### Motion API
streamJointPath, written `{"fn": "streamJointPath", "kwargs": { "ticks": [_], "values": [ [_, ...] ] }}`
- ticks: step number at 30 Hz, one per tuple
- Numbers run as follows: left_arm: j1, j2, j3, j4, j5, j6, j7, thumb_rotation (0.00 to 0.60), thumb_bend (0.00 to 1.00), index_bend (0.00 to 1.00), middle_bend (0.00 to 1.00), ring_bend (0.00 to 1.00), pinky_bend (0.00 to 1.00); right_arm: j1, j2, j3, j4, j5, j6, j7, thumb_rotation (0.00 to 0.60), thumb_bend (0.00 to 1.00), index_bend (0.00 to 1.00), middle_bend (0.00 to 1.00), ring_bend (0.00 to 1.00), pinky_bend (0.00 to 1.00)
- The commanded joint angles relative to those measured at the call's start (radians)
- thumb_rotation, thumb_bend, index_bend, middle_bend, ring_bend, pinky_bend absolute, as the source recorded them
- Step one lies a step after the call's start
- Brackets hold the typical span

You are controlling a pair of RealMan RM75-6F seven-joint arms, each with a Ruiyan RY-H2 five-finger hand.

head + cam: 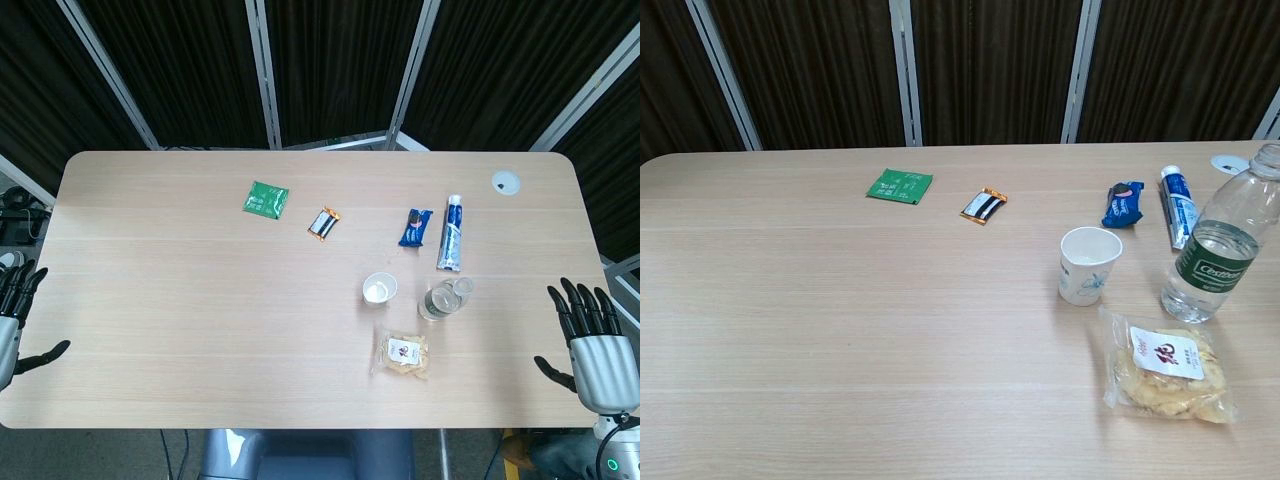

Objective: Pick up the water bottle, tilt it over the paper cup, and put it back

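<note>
A clear water bottle (444, 298) (1221, 241) with a dark green label stands upright on the table, just right of a white paper cup (379, 288) (1088, 264). Both stand apart from each other, with the cup's mouth up. My right hand (590, 335) hovers at the table's right edge, fingers spread, holding nothing, well to the right of the bottle. My left hand (15, 315) is at the left edge, fingers apart and empty. Neither hand shows in the chest view.
A bagged snack (401, 353) (1167, 366) lies in front of the cup and bottle. Behind them lie a toothpaste tube (452, 232) (1179, 206), a blue packet (415, 228) (1123, 203), a small bar (324, 223) (984, 205), a green sachet (266, 198) (899, 186) and a white lid (506, 182).
</note>
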Motion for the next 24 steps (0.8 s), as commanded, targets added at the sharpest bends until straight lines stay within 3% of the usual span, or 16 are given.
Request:
{"fn": "streamJointPath", "kwargs": {
  "ticks": [1, 6, 9, 14, 18, 24],
  "values": [
    [0.003, 0.000, -0.001, -0.003, 0.004, 0.009, -0.002, 0.600, 0.00, 0.00, 0.00, 0.00, 0.00, 0.004, 0.006, -0.002, 0.001, 0.002, -0.012, 0.006, 0.600, 0.00, 0.00, 0.00, 0.00, 0.00],
    [0.005, -0.001, -0.002, 0.002, 0.007, 0.016, -0.014, 0.600, 0.00, 0.00, 0.00, 0.00, 0.00, 0.013, 0.010, -0.011, 0.003, 0.006, -0.043, 0.055, 0.600, 0.00, 0.00, 0.00, 0.00, 0.00],
    [0.005, -0.001, -0.002, 0.000, 0.008, 0.016, -0.014, 0.600, 0.00, 0.00, 0.00, 0.00, 0.00, 0.033, 0.033, -0.014, -0.003, 0.057, -0.121, 0.199, 0.600, 0.00, 0.00, 0.00, 0.00, 0.00],
    [0.003, -0.004, 0.003, -0.006, 0.010, 0.006, 0.005, 0.600, 0.00, 0.00, 0.00, 0.00, 0.00, 0.111, 0.090, -0.024, 0.068, 0.137, -0.362, 0.540, 0.600, 0.00, 0.00, 0.00, 0.00, 0.00],
    [-0.006, -0.012, -0.005, -0.011, -0.002, -0.006, 0.024, 0.600, 0.00, 0.00, 0.00, 0.00, 0.00, 0.183, 0.078, -0.049, 0.201, 0.102, -0.510, 0.783, 0.600, 0.00, 0.00, 0.00, 0.00, 0.00],
    [-0.015, -0.020, -0.006, -0.019, -0.008, -0.025, 0.051, 0.600, 0.00, 0.00, 0.00, 0.00, 0.00, 0.263, -0.005, -0.092, 0.368, 0.021, -0.618, 1.024, 0.600, 0.00, 0.00, 0.00, 0.00, 0.00]
  ]
}}
